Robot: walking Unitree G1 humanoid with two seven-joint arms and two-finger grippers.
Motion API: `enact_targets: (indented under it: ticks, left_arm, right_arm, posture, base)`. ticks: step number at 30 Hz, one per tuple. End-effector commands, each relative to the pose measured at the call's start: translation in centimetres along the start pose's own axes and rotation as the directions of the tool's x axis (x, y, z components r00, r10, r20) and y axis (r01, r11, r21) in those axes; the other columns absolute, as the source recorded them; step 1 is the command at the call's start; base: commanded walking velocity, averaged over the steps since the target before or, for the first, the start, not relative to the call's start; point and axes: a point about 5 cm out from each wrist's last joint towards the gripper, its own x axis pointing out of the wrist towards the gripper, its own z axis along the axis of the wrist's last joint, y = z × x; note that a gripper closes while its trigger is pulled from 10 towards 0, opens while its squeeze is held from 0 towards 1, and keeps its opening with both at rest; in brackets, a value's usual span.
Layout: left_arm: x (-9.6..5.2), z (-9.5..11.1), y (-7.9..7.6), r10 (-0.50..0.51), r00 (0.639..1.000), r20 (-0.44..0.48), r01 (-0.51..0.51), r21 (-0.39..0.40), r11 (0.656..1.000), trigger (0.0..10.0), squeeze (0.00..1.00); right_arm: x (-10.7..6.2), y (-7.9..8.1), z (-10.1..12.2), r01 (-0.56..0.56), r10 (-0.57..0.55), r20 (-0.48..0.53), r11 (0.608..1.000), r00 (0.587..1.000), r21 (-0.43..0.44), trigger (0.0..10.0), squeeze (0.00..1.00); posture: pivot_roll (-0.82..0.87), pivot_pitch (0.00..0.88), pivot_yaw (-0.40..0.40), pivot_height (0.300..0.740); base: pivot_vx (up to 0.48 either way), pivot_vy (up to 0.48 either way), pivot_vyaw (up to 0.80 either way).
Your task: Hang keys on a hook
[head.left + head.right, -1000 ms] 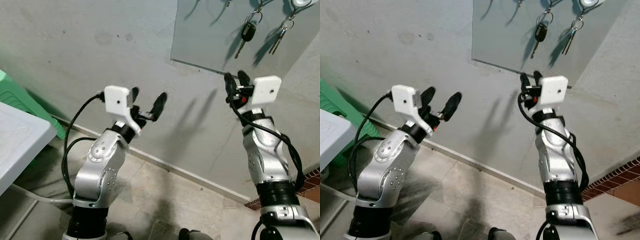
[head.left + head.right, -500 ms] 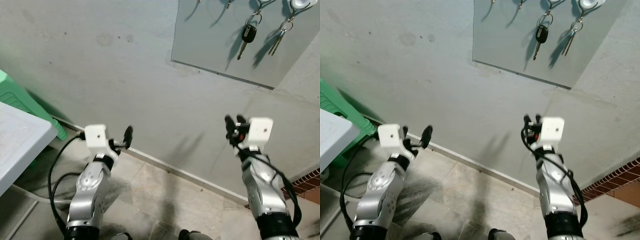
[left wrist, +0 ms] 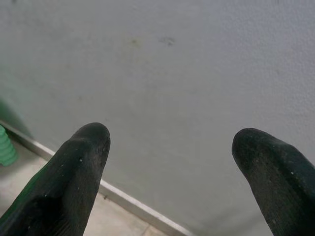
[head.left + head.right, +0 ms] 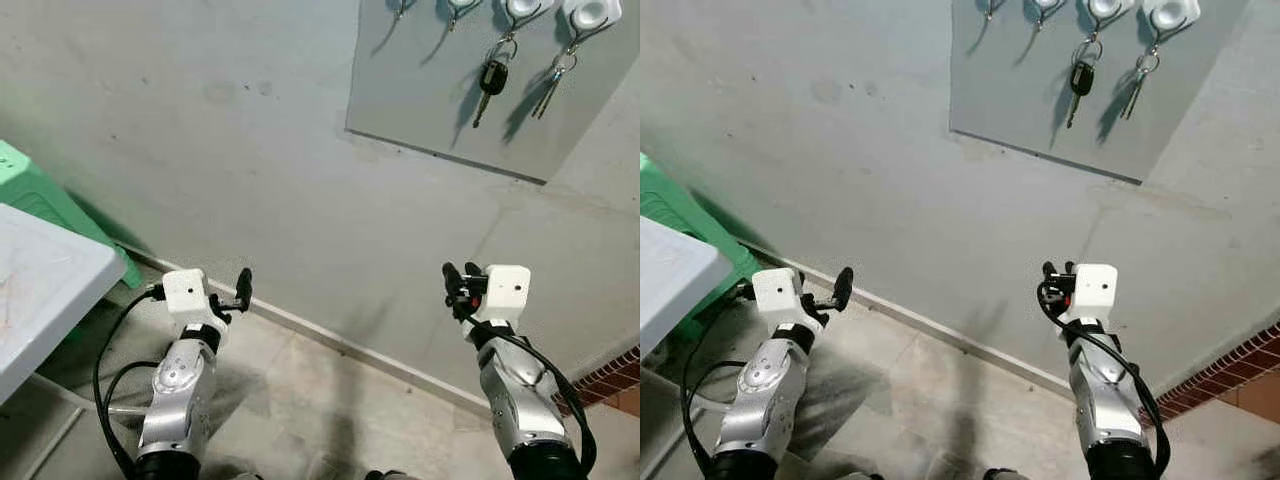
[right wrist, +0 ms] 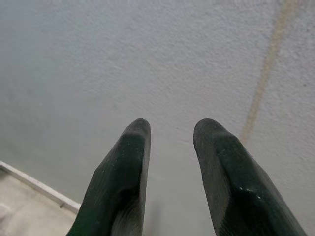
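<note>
From the head views, two sets of keys (image 4: 490,82) already hang lengthwise from hooks on the grey board (image 4: 420,110), high above and well apart from both low arms; the right hand (image 4: 460,280) is the nearer. Left wrist view: left hand (image 3: 170,157) spread wide, empty. Right wrist view: right hand (image 5: 171,147) slightly parted, grasping nothing.
</note>
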Motion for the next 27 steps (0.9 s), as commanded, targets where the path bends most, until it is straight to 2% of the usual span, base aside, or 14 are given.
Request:
enact_targets:
  ticks: [1, 9, 20, 27]
  left_arm:
    - [-0.02, -0.09, 0.47, 0.018, 1.0, -0.001, -0.018, 0.002, 1.0, 10.0, 0.0]
    - [-0.25, 0.27, 0.61, -0.027, 0.999, 0.022, 0.027, -0.011, 1.0, 10.0, 0.0]
    - [-0.57, 0.56, 1.17, -0.028, 0.999, 0.027, 0.029, -0.012, 1.0, 10.0, 0.0]
    - [0.06, 0.7, 0.91, -0.06, 0.998, 0.017, 0.06, -0.013, 0.998, 10.0, 0.0]
  right_arm:
    - [0.05, 0.15, -0.09, 0.0, 0.0, 0.001, 1.0, 1.0, 0.003, 10.0, 0.0]
    - [-0.33, 0.18, -0.58, 0.006, -0.006, -0.002, 1.0, 1.0, 0.002, 10.0, 0.0]
    - [-0.39, 0.36, -0.64, 0.006, -0.006, 0.006, 1.0, 1.0, 0.003, 10.0, 0.0]
    - [-0.51, 0.03, -0.35, 0.04, -0.041, 0.028, 0.999, 0.999, 0.01, 10.0, 0.0]
  posture:
    - [0.03, 0.054, 0.011, 0.74]
    - [0.04, 0.061, 0.035, 0.74]
    - [0.05, 0.066, 0.05, 0.74]
    - [0.02, 0.067, 0.075, 0.74]
  base:
    - [0.0, 0.0, 0.0]
    - [0.0, 0.0, 0.0]
    - [0.0, 0.0, 0.0]
    - [0.0, 0.0, 0.0]
